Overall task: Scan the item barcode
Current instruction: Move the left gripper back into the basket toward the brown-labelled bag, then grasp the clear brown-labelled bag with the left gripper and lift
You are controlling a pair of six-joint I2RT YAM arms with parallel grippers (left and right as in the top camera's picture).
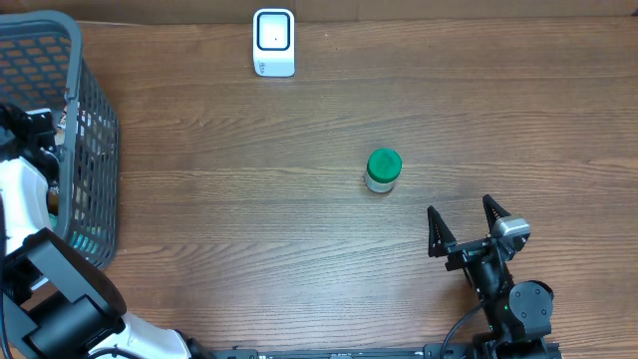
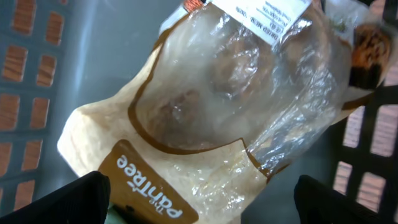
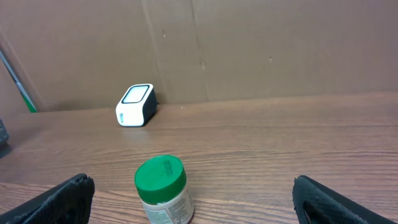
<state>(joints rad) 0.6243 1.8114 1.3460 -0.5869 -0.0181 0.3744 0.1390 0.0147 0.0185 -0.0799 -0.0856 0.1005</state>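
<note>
Your left wrist camera shows what the overhead one cannot: a paper bag (image 2: 186, 124) with a clear window and a printed label lies inside the basket (image 2: 37, 74). The left gripper (image 2: 202, 208) hangs over the bag with its jaws spread wide, holding nothing. From overhead you see only the grey mesh basket at the left edge, with the arm reaching into it. The right gripper (image 1: 460, 207) sits at the front right, also wide apart and empty. The green-lidded jar (image 1: 384, 170) stands upright near it, well apart from the white scanner (image 1: 273, 42) at the far edge. The table (image 1: 249, 229) is brown wood grain. The right wrist view shows a cardboard wall (image 3: 280, 50) behind it.
</note>
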